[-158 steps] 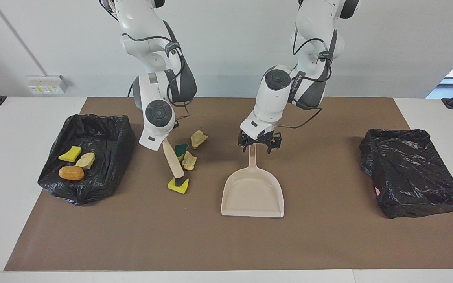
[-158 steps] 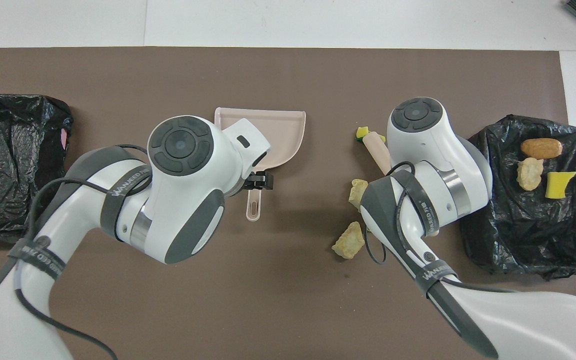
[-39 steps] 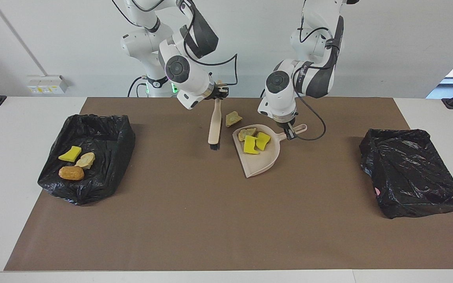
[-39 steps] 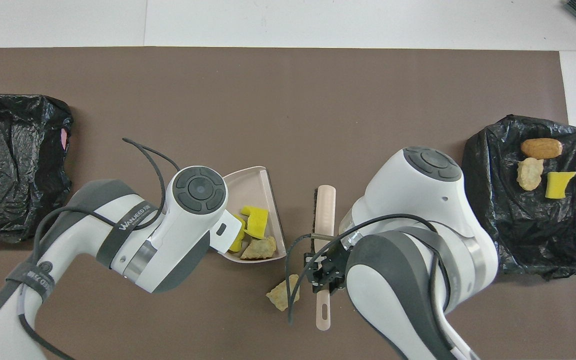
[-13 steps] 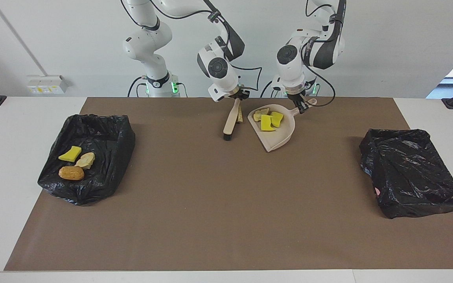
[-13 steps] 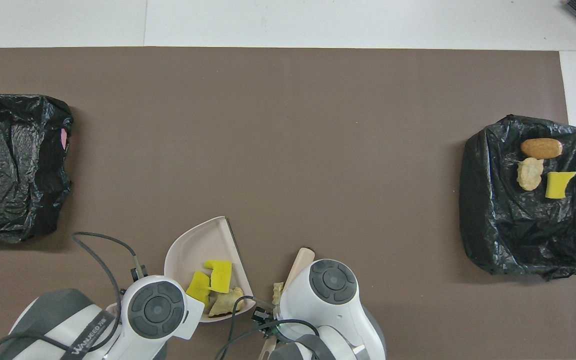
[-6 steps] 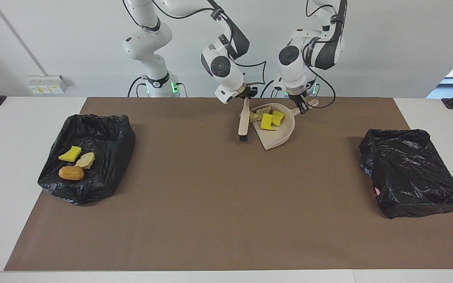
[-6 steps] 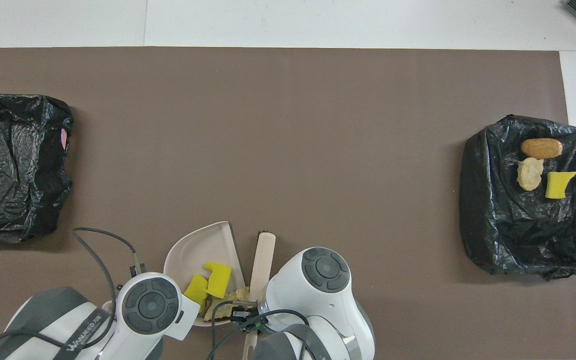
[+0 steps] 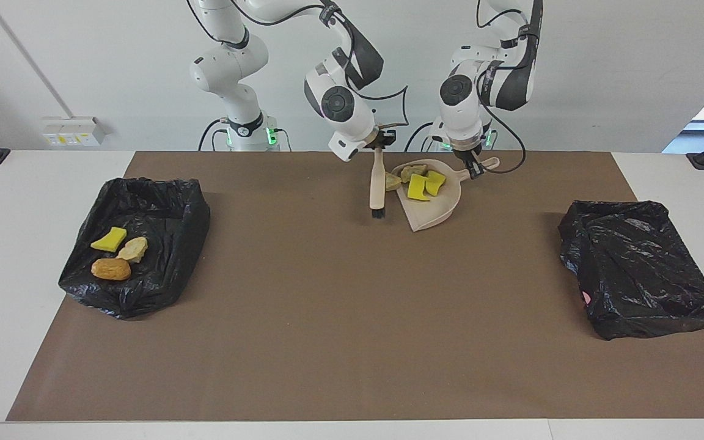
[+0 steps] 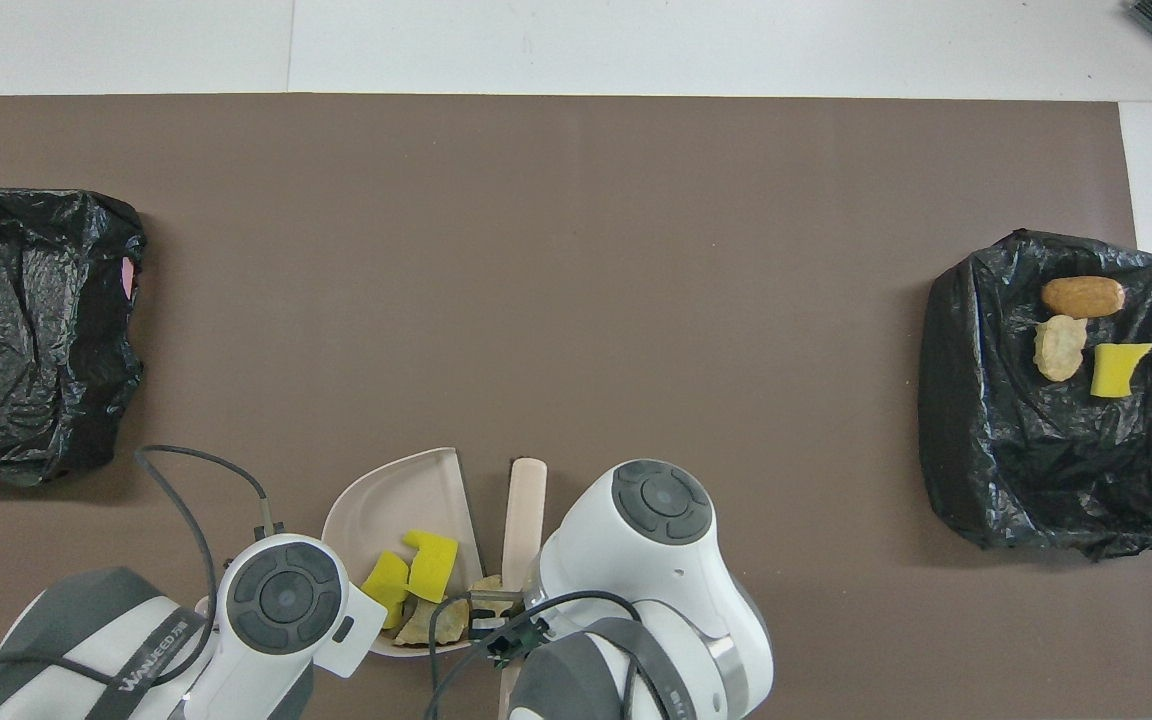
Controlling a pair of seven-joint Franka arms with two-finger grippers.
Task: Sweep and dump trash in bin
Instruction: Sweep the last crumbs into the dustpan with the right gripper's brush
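Note:
My right gripper (image 9: 379,146) is shut on the beige brush (image 9: 377,183), whose black bristles (image 9: 377,214) point away from the robots. My left gripper (image 9: 472,167) is shut on the handle of the beige dustpan (image 9: 432,211), close to the robots' edge of the mat. In the pan lie trash pieces: two yellow sponge pieces (image 9: 416,187) (image 10: 433,563) and a crusty chunk (image 9: 414,171). Another crusty chunk (image 9: 392,181) (image 10: 487,586) sits at the pan's open edge, right beside the brush (image 10: 523,510). Whether it is fully inside, I cannot tell.
A black-lined bin (image 9: 162,201) (image 10: 966,420) at the right arm's end holds a yellow sponge (image 9: 109,239), a pale chunk (image 9: 132,249) and a brown roll (image 9: 110,269). A second black-lined bin (image 9: 639,269) (image 10: 31,330) stands at the left arm's end.
The brush has swung across to the dustpan's open edge and pushed the loose crusty chunk up against it. The dustpan has moved a long way towards the robots' edge of the mat.

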